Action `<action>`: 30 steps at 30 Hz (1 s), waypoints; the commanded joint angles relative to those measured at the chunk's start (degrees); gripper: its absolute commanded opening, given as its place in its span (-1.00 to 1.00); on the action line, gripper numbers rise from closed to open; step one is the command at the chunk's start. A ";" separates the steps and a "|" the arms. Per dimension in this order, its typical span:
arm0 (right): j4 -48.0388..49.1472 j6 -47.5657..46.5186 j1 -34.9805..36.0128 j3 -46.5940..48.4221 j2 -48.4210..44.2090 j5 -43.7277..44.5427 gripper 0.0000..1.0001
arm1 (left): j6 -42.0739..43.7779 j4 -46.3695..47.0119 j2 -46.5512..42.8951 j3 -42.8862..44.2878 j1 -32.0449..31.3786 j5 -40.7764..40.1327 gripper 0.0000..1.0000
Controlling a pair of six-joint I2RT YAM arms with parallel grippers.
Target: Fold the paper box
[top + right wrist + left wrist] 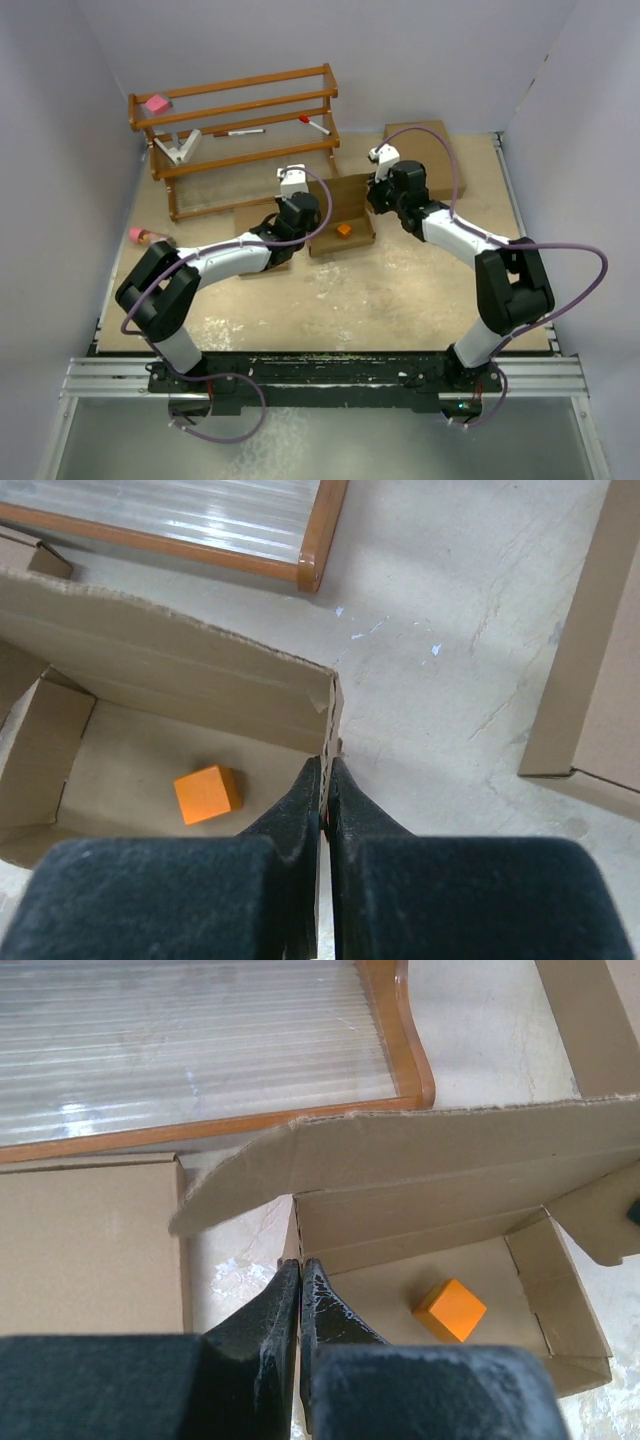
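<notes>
Bolted at the near edge of the desk [330, 300], two arm bases, both arms reaching inward and away to meet at the middle.

Left pincer [300, 1266]: pressed together at the left side flap of the paper box's raised lid, pinching the cardboard there. Right pincer [325, 765]: likewise squeezed tight, with the lid's right side flap caught between the fingers.

Between the two, at mid-desk, the paper box: plain brown corrugated card, half formed into a shallow open tray. Floor flat on the desk, both short side walls raised, long far wall upright. Above that wall, a broad lid panel with a rough upper edge, leaning outward and ending in an angled corner flap on the left. At the right end, a notched tab slanting out from the corner, not tucked. Inside, on the tray floor, a small orange cube [450, 1310], clear of all walls.

Just left of the tray, a flat brown box [90, 1240] lying on the desk. To the right and farther back, another flat brown box [600, 680], well apart.

Near the left edge, a small pink object [140, 235].

Farthest, a wooden rack [235, 130] with a pink piece and pens on its shelves.
</notes>
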 commanded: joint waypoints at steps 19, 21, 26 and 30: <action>0.48 7.46 6.10 -8.35 -8.09 6.04 -0.98 | -7.41 -1.83 -0.31 -1.24 -7.81 -7.56 -0.90; -0.22 7.65 6.10 -8.99 -8.57 5.61 -0.98 | -7.65 -1.93 -0.67 -1.86 -8.24 -7.76 -0.90; -0.26 9.95 6.10 -9.64 -9.35 5.01 -0.95 | -8.47 -1.53 -1.51 -3.83 -8.97 -7.86 -0.90; -0.24 12.86 6.19 -9.50 -8.82 4.30 -0.91 | -8.36 -1.36 -2.65 -5.18 -9.33 -7.74 -0.91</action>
